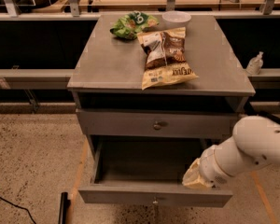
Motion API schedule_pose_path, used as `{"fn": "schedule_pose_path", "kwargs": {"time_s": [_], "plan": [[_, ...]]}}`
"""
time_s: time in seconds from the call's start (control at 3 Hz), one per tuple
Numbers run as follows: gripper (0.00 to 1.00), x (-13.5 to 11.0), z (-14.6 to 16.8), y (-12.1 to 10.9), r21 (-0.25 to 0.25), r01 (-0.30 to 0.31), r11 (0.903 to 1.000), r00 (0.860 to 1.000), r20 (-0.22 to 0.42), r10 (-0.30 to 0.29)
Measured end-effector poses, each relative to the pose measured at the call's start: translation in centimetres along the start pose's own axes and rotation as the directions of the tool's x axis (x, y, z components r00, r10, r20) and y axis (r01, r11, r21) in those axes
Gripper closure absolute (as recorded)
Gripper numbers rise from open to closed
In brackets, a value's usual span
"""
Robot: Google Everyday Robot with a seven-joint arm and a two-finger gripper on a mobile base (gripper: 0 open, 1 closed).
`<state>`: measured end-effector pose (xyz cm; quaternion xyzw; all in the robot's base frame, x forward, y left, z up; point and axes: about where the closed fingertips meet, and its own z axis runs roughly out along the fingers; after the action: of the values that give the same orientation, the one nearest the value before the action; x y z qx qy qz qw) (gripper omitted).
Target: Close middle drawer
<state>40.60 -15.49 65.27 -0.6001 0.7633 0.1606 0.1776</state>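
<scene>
Dim, even overhead light; cabinet (113, 64) recesses shadowed; gripper (195, 178) pale, lower right.

White arm (252, 148) enters from right, angled down-left; hand (194, 177) low.

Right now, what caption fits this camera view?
Robot claw poised at the open middle drawer's front, with a chip bag atop the grey cabinet.

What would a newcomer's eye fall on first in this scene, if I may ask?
The middle drawer stands pulled far out, and the gripper of the white arm sits at the right end of its front. On the cabinet top lie a brown chip bag and a green bag.
</scene>
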Motion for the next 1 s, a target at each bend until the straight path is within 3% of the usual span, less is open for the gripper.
{"fn": "schedule_pose_path", "kwargs": {"time_s": [0.33, 0.67, 1.0], "plan": [[1.00, 1.1, 1.5, -0.9, 0.053, 0.006, 0.9986, 1.000, -0.013, -0.005], [1.00, 1.7, 2.7, -0.9, 0.046, -0.026, 0.9986, 1.000, -0.006, 0.026], [1.00, 4.8, 4.8, -0.9, 0.075, -0.077, 0.9942, 0.997, -0.016, 0.079]]}}
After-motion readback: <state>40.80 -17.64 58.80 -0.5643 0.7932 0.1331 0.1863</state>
